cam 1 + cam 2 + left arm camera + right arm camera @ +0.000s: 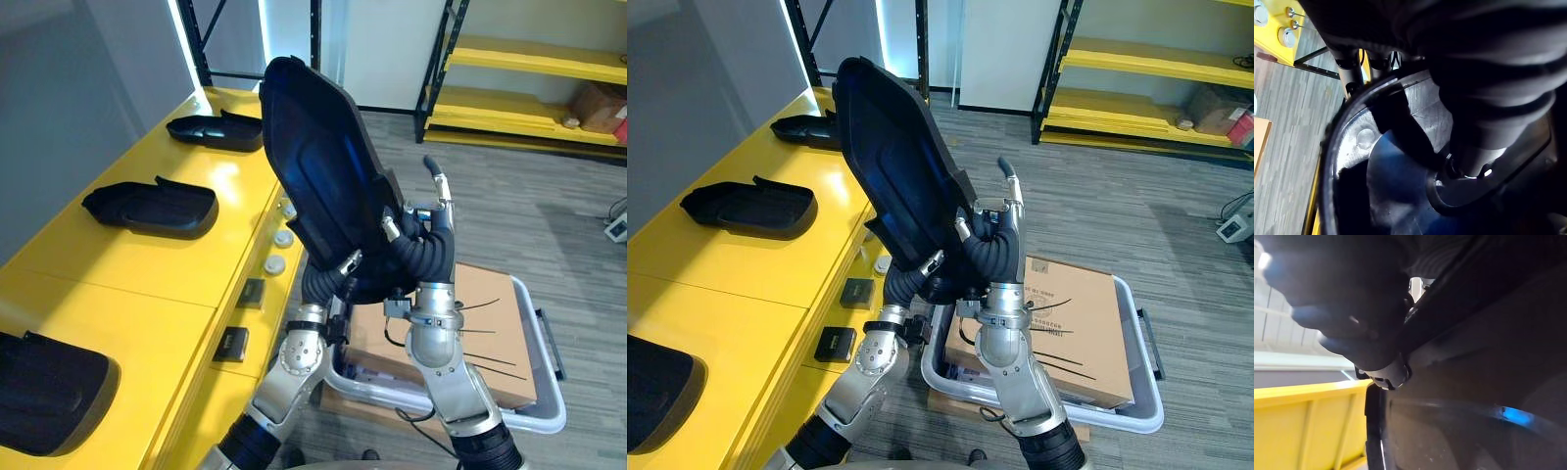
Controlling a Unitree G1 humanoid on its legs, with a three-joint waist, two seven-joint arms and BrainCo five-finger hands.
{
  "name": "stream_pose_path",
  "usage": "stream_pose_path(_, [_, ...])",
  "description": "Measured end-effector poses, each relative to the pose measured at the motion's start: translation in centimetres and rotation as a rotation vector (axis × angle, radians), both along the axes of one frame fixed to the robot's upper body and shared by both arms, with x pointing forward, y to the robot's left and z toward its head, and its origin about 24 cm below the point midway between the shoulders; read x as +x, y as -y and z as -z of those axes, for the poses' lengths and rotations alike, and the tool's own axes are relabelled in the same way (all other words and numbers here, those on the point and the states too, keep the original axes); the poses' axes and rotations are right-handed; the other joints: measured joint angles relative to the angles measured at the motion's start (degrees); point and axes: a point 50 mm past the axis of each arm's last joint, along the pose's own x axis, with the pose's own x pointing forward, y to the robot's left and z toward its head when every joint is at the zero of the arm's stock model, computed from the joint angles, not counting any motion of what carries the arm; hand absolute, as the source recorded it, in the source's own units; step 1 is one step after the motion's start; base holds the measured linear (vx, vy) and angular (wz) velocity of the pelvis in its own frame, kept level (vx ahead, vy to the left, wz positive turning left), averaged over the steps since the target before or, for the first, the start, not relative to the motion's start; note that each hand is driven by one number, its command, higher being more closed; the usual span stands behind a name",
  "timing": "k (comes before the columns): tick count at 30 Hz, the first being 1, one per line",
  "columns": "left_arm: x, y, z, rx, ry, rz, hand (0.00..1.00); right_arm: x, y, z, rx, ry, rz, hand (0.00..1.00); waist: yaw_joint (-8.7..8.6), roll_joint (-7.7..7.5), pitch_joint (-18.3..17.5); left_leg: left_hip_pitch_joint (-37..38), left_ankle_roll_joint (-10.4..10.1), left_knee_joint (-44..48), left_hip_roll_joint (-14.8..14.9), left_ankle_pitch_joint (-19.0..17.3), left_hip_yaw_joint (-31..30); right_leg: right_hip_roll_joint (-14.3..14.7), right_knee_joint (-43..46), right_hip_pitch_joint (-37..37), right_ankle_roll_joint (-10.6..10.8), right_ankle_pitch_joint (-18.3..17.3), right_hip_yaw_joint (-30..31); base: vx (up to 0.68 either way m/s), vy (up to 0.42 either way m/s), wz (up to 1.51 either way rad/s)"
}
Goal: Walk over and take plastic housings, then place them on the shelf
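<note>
Yellow bench (147, 264) runs down the left side, with grey plank floor (529, 206) to the right and a dark-framed shelf (509, 61) with yellow boards at the far right. Centre of the scene, a big black plastic housing (323, 166) is up in the air. It stands on end and leans to the left, its top over the bench's right edge and its hollow side facing the camera.

Both robot hands are at its lower end. The left robot hand (323, 279) comes in from the lower left, under the bottom rim. One silver finger (347, 262) is hooked over the edge, and that hand is closing on the housing. The right robot hand (426, 250) rests against the right edge. One finger (390, 228) presses onto the hollow face, and another (438, 186) sticks straight up, clear of the part. Up close, the left wrist view looks into the housing's dark moulded interior, and the right wrist view has its rim against the yellow bench.

Three more housings lie flat on the bench, well apart from each other. The far housing (216, 130) sits near the far end, the middle housing (152, 208) halfway along, and the near housing (44, 392) at the near left corner.

On the bench's right side face are round silver knobs (279, 238), with black switch plates (232, 345) nearer.

On the floor just right of the arms, a cardboard box (490, 333) sits in a pale grey crate (534, 423).
</note>
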Motion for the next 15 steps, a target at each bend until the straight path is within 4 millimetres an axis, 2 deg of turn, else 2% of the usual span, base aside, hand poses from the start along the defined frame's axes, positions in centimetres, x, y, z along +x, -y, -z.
stream_pose_path(5, [-0.1,0.0,-0.8,0.035,0.052,-0.012,1.0,-0.3,0.6,-0.9,0.0,0.041,-0.034,0.0,0.13,-0.12,-0.1,0.1,0.0,0.0,0.0,0.0,0.0,0.1,0.0,0.1,0.0,0.0,0.0,0.0,0.0,0.0])
stream_pose_path(10, [0.2,0.4,-3.0,0.047,0.163,-0.005,1.0,-1.2,1.6,-3.7,0.062,0.173,-0.079,0.0,0.23,-0.18,-0.2,0.9,0.0,0.0,0.0,0.0,0.0,0.1,-0.1,1.0,-0.1,0.0,0.0,0.0,0.0,0.0])
stream_pose_path(13, [0.3,0.2,-3.2,0.079,0.186,-0.007,1.0,-2.0,2.9,-5.2,0.116,0.258,-0.085,0.0,0.24,-0.21,-0.2,0.8,0.0,-0.1,0.1,0.0,0.0,0.2,-0.1,0.8,-0.1,0.0,0.0,0.0,0.0,0.0])
stream_pose_path(15, [0.3,-0.3,-2.7,0.089,0.171,-0.019,1.0,-2.1,5.1,-5.9,0.176,0.306,-0.01,0.0,0.11,-0.25,-0.3,0.9,0.0,-0.3,0.1,0.0,0.1,0.4,-0.2,0.8,-0.1,0.0,0.0,0.0,0.0,0.0])
